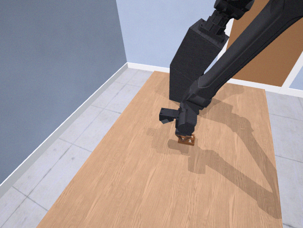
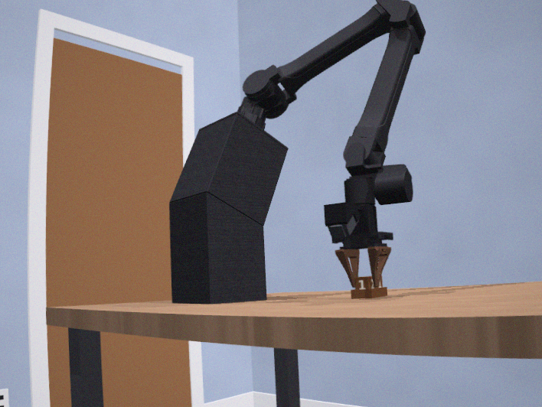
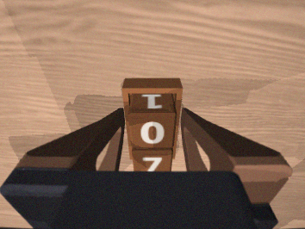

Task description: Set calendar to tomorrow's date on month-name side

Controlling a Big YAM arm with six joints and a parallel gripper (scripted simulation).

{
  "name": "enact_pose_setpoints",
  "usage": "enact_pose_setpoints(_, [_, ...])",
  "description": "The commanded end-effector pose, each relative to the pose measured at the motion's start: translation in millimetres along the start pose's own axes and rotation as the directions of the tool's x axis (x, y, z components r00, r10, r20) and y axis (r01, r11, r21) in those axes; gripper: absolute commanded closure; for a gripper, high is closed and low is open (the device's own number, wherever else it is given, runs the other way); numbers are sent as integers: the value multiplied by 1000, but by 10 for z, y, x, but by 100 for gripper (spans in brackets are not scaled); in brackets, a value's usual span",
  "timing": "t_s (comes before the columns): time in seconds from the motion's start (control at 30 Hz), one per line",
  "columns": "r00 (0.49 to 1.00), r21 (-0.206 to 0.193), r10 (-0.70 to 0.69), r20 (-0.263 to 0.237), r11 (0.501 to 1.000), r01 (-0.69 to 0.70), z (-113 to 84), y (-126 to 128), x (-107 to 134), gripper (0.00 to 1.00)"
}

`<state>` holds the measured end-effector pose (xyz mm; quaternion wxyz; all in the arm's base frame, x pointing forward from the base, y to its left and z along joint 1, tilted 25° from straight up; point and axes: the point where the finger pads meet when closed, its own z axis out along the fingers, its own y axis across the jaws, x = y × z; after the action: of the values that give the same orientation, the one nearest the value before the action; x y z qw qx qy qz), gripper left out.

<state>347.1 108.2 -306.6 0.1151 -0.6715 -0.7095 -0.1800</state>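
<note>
We see the gripper (image 1: 183, 139) (image 2: 365, 285) (image 3: 152, 114) pointing down over the wooden calendar tray (image 1: 185, 143) (image 2: 369, 294) (image 3: 152, 83), which rests flat on the wood-grain table (image 1: 137, 181) (image 2: 306, 328) (image 3: 241, 39). Its two fingers stand partly spread, with nothing pinched between them. In the wrist view they lie to either side of the brown number cubes (image 3: 165, 140), their tips near the tray's long sides; we cannot tell whether either one touches.

From the wrist we read a white 0 in the middle, an upside-down 1 toward the tray's far end and a 7, cut off by the gripper body, on the near side. In the exterior view we read a 1 above the tray's wall, while a finger partly hides the digits beside it.
</note>
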Motion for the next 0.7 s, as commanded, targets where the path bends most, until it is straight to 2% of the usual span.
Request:
enact_pose_setpoints(0.0, [1000, -23, -11, 2, 1000, 11, -25, 81, 51, 55])
enact_pose_setpoints(0.5, [1000, -23, -11, 2, 1000, 11, -25, 81, 51, 55])
enact_pose_setpoints(0.53, [1000, -23, -11, 2, 1000, 11, -25, 81, 51, 74])
enact_pose_setpoints(0.67, [1000, -23, -11, 2, 1000, 11, -25, 81, 51, 74])
